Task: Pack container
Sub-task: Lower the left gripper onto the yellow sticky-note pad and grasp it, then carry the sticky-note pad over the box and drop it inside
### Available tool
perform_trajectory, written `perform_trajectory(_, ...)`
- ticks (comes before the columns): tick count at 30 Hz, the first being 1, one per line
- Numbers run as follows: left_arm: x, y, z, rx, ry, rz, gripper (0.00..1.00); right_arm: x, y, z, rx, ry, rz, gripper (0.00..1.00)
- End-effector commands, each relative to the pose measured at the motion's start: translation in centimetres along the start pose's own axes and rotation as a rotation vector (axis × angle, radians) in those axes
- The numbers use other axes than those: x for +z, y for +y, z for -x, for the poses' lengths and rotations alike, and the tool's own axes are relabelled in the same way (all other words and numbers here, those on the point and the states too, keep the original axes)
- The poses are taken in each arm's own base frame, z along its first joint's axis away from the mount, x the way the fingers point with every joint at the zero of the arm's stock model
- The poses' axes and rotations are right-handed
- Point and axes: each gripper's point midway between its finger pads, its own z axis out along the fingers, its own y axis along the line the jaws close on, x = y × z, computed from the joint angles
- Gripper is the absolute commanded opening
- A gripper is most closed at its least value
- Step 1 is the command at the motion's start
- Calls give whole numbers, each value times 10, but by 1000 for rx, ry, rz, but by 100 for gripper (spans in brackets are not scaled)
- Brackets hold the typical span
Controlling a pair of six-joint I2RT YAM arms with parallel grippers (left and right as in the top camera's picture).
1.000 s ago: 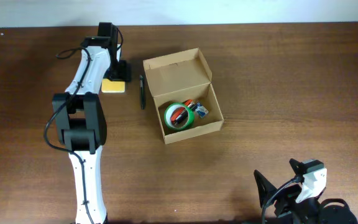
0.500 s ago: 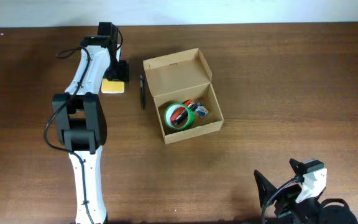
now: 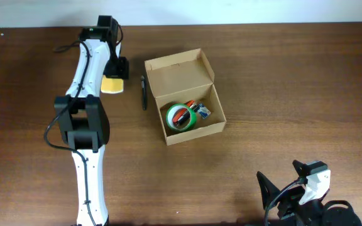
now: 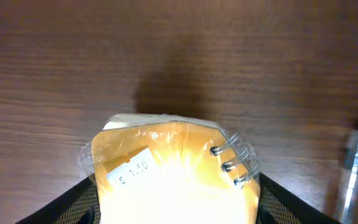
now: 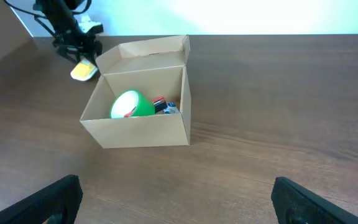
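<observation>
Near the middle of a dark brown wooden table (image 3: 294,75), a tan-brown cardboard box (image 3: 184,97) sits with its flap lid open, holding a green tape roll (image 3: 181,116) and small stationery (image 3: 200,110). Just beside its left wall lies a black pen (image 3: 144,93). Farther left, the left gripper (image 4: 176,190) grasps a yellow plastic-wrapped spiral notepad (image 4: 166,155). The right gripper (image 5: 176,186) hangs released, fingers spread wide, well apart from the box. Behind the table runs a white wall (image 3: 231,9).

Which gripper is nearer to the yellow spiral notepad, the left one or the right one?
Left. The left gripper is right at the yellow spiral notepad, one finger on each side of it. The right gripper is far away, beyond the cardboard box.
</observation>
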Motion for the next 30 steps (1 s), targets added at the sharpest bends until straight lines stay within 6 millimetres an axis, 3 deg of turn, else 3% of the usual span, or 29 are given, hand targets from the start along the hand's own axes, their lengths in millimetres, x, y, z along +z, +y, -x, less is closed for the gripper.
perform_trajectory(1, -4, 1, 4, -10, -12, -4, 15, -1, -2, 2, 3, -14, -11, 99)
perform_trajectory(6, -4, 2, -3, -7, 17, -3, 9, -1, -2, 2, 3, -14, -11, 99)
perform_trajectory(12, -14, 2, -5, -4, 27, -3, 8, -1, -2, 2, 3, -14, -11, 99)
perform_trajectory(25, -78, -2, 16, -12, -89, -61, 8, -1, -2, 2, 3, -14, -11, 99)
perform_trajectory(30, -105, -19, 19, 12, -138, -103, 8, -1, -2, 2, 3, -14, -11, 99)
